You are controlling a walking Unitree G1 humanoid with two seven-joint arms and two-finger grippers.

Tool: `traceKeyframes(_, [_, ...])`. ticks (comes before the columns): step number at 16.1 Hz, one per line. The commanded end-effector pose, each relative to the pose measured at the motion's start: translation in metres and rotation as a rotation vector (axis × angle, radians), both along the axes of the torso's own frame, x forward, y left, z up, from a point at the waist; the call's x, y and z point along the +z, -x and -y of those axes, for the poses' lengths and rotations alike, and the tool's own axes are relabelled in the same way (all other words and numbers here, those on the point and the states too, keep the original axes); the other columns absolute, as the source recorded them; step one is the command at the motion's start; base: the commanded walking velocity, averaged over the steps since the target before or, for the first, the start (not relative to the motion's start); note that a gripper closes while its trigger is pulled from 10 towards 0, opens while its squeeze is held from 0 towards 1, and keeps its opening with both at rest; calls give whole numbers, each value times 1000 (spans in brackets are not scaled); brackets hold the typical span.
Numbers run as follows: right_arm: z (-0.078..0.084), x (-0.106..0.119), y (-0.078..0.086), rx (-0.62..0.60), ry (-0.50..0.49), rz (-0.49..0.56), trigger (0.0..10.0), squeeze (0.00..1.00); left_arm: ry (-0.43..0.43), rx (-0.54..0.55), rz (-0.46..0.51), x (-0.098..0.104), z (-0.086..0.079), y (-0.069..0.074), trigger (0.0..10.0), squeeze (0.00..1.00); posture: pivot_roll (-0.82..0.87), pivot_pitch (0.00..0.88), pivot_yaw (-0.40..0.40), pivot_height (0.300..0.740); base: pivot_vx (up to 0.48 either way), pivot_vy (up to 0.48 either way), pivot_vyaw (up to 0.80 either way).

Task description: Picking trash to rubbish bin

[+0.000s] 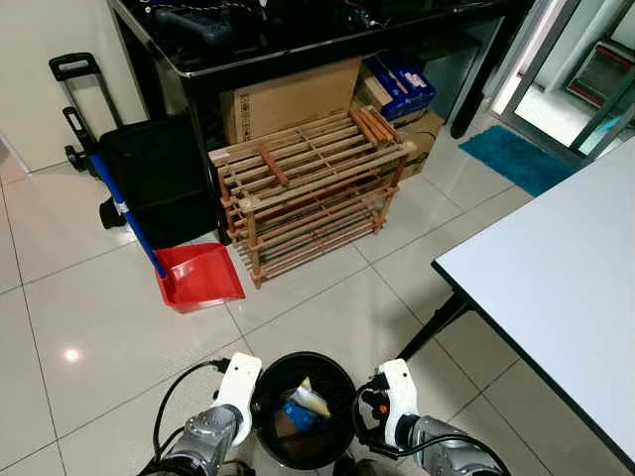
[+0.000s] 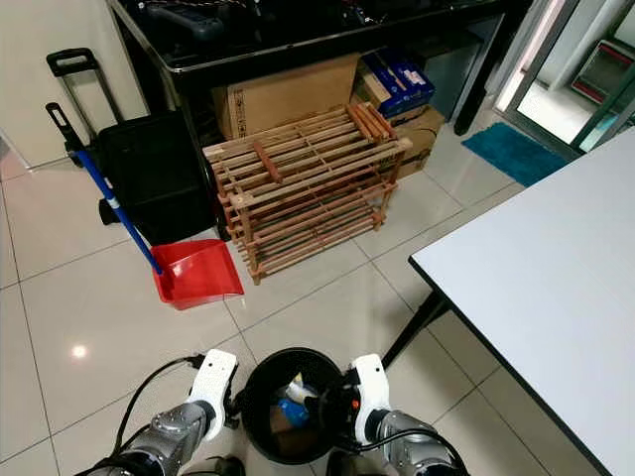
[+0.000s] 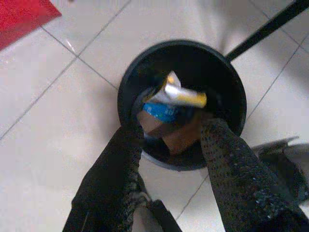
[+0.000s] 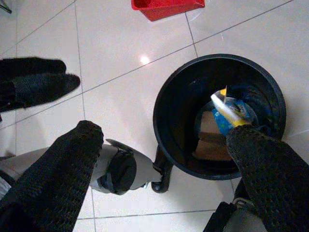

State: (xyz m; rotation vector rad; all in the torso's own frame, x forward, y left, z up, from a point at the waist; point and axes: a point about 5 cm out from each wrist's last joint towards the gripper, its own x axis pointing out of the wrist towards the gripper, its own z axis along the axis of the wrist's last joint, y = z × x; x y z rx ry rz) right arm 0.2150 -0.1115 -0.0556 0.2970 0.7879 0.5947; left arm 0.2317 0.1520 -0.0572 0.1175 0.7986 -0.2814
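Tiled floor (image 1: 89, 297), black bin (image 1: 342, 441) between both arms, wrappers (image 3: 179, 94) inside. Left gripper (image 3: 169, 140) and right gripper (image 4: 164, 140) spread wide, empty. Risk: arm nudges rim, bin tips.

The bin (image 1: 303, 409) stands on open tiled floor (image 1: 89, 307), its mouth uncovered, with wrappers (image 3: 174, 99) low inside and free room above them. The left gripper (image 3: 169, 140) and right gripper (image 4: 159, 159) flank it, fingers spread. Ahead the floor is bare up to the red dustpan (image 1: 198, 276) and wooden rack (image 1: 313, 188). To the right, the white tabletop (image 1: 566, 288) and its black leg (image 1: 434, 327) close in near the rim.
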Motion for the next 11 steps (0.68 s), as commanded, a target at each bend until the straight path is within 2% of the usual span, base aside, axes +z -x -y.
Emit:
traceKeyframes(1, [2, 2, -3, -32, 2, 13, 10000, 0, -6, 10, 77, 8, -2, -10, 10000, 0, -58, 135, -63, 740, 0, 0, 0])
traceKeyframes(2, [3, 3, -5, -36, 14, 29, 10000, 0, -1, 31, 133, 15, -4, -17, 10000, 0, -54, 134, -63, 740, 0, 0, 0])
traceKeyframes(3, [4, 7, -11, -51, 32, 67, 10000, 0, -50, 40, 217, 23, -9, -25, 10000, 0, -47, 136, -61, 740, 0, 0, 0])
traceKeyframes(4, [4, 13, -20, -64, 46, 115, 10000, 0, -57, 70, 305, 34, -15, -33, 10000, 0, -38, 132, -56, 740, 0, 0, 0])
traceKeyframes(8, [0, 29, -37, -54, 59, 236, 10000, 0, -101, 140, 485, 53, -34, -37, 10000, 0, -18, 117, -55, 740, 0, 0, 0])
traceKeyframes(11, [14, 22, -38, -161, 193, 218, 10000, 0, -172, 172, 444, 41, -42, -26, 10000, 0, -13, 95, -56, 740, 0, 0, 0])
